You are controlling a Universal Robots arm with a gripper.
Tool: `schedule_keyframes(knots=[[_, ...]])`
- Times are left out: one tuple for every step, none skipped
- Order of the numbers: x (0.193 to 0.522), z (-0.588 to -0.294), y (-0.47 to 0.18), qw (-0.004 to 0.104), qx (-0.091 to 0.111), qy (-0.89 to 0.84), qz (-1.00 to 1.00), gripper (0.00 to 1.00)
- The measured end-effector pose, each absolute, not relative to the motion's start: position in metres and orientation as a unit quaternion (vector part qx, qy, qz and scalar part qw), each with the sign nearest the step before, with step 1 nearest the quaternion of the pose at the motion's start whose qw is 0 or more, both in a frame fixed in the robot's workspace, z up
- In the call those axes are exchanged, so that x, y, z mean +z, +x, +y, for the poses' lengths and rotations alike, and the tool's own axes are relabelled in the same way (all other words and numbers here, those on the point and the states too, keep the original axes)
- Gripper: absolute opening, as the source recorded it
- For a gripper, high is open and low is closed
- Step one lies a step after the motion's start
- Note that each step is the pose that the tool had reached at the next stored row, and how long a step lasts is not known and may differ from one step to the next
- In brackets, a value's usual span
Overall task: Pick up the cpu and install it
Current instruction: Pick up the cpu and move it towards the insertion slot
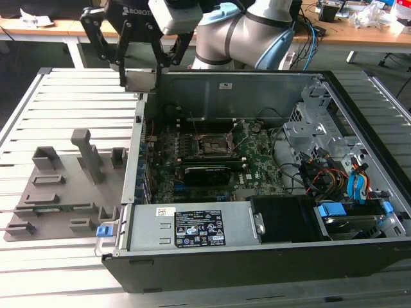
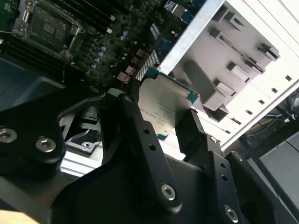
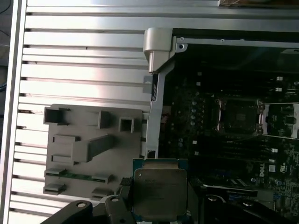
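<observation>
Broadly, the slatted table (image 1: 64, 96) carries an open computer case (image 1: 257, 86). Just beside it, on the exterior view's left, sits a grey fixture tray (image 1: 58, 205). Inside the case lies the motherboard (image 1: 257, 167), with the socket (image 1: 215, 144) near its middle.

The gripper (image 1: 138, 69) hangs above the case's side wall, on the tray side and well apart from the socket. Its jaws are drawn in narrow against two opposite edges of the cpu (image 3: 160, 193), which is clear of the tray and shows its metal top in both wrist views.

The main risk, as I judge it, is the grip. Only thin edges are pinched, so a jolt could tilt the chip or let it slip, dropping it onto the wall or the board. The wall directly below is a second hazard: a low path could clip it. The smallest and worst risk is at the socket. A skewed or rotated chip would likely damage the contacts. I cannot tell whether the retaining frame stands clear.
</observation>
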State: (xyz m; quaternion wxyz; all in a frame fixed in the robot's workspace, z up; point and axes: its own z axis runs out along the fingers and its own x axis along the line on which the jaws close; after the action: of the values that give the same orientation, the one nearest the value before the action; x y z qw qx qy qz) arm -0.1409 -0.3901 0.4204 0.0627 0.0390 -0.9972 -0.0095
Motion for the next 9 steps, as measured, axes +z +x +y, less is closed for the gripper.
schedule_keyframes(knots=[[0.420,-0.390,-0.138,0.064,-0.009,0.039,-0.997,0.55],[0.418,-0.389,-0.133,0.065,-0.010,0.039,-0.997,0.55],[0.418,-0.389,-0.129,0.066,-0.010,0.039,-0.997,0.55],[0.417,-0.389,-0.125,0.067,-0.010,0.039,-0.997,0.55],[0.415,-0.388,-0.119,0.069,-0.010,0.039,-0.997,0.55],[0.414,-0.387,-0.113,0.071,-0.010,0.039,-0.997,0.55],[0.412,-0.387,-0.105,0.073,-0.010,0.039,-0.997,0.55],[0.411,-0.386,-0.099,0.075,-0.010,0.039,-0.996,0.55],[0.409,-0.385,-0.094,0.076,-0.010,0.039,-0.996,0.55]])
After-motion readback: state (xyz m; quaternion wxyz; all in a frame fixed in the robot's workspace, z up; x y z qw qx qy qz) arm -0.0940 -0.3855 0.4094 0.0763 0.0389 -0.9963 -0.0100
